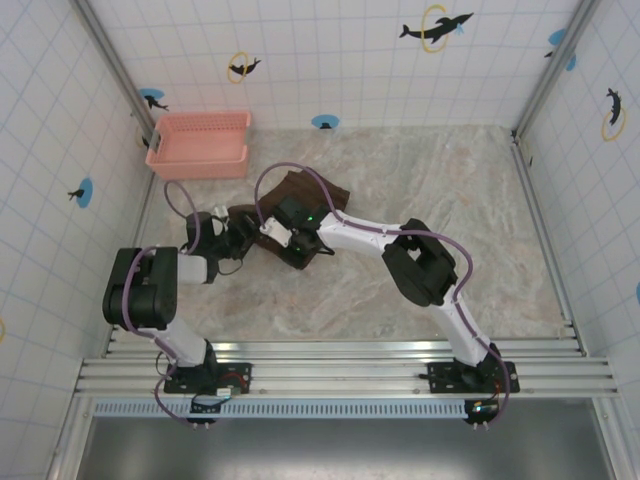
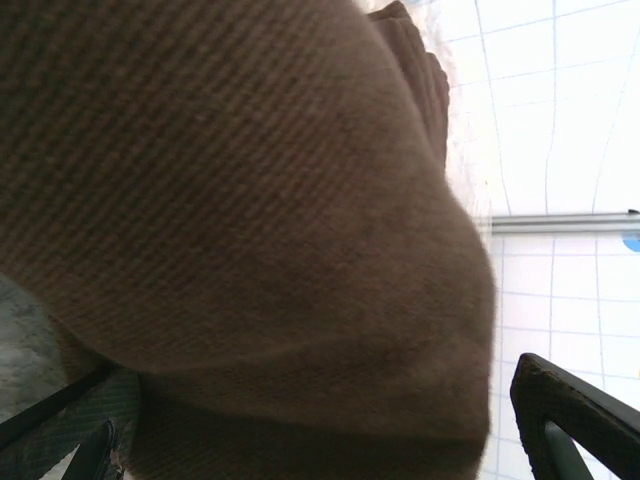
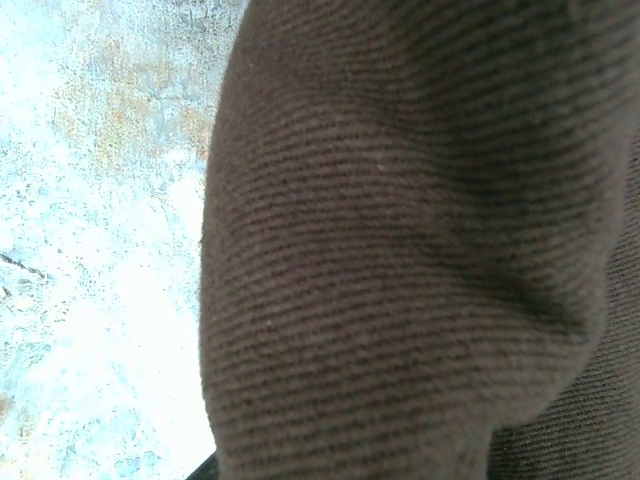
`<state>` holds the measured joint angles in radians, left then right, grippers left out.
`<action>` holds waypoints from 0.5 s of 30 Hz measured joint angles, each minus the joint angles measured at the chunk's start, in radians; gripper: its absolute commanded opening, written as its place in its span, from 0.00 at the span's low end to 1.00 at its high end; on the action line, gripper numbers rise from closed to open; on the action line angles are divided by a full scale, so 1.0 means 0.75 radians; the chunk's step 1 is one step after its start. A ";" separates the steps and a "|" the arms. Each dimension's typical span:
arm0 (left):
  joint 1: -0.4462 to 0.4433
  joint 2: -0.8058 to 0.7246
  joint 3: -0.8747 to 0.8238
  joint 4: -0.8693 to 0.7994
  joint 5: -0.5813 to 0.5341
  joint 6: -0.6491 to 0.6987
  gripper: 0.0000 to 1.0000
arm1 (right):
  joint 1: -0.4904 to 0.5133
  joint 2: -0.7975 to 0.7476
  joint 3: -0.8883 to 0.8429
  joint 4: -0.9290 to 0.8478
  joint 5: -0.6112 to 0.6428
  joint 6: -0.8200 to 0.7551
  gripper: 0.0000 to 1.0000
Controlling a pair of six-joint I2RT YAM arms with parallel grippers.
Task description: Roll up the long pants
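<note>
The left claw (image 1: 232,236) was spread wide, its fingers (image 2: 590,420) set either side of the bunched long pants (image 1: 325,192). At its 3 o'clock the right claw (image 1: 282,234) was set on the same fabric, its state not discernible. A pink basket (image 1: 200,143) was seen at 10 o'clock on the table (image 1: 450,180).

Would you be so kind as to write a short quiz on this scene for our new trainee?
1. True or false: the long pants lie inside the pink basket.
2. Where on the table does the pink basket stand? A. far left corner. B. near right corner. C. centre.
3. Fill in: the ___ end effector has its fingers spread wide, with brown fabric bulging between them.
Key: 1 false, the long pants lie bunched on the table; 2 A; 3 left end effector.
</note>
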<state>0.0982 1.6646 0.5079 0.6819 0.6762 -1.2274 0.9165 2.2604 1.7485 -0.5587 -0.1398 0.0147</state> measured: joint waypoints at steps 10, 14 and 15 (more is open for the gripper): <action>0.000 -0.013 0.263 -0.621 -0.048 0.263 0.97 | 0.000 0.001 0.000 0.002 -0.001 -0.001 0.00; 0.000 -0.020 0.355 -0.839 -0.082 0.346 0.97 | 0.001 0.003 0.001 0.006 -0.006 -0.002 0.00; 0.000 -0.019 0.368 -0.873 -0.087 0.357 0.97 | 0.001 0.003 0.001 0.007 -0.007 -0.001 0.00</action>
<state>0.0982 1.6501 0.7837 0.0273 0.6106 -0.9600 0.9169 2.2623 1.7489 -0.5533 -0.1448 0.0139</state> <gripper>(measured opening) 0.973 0.212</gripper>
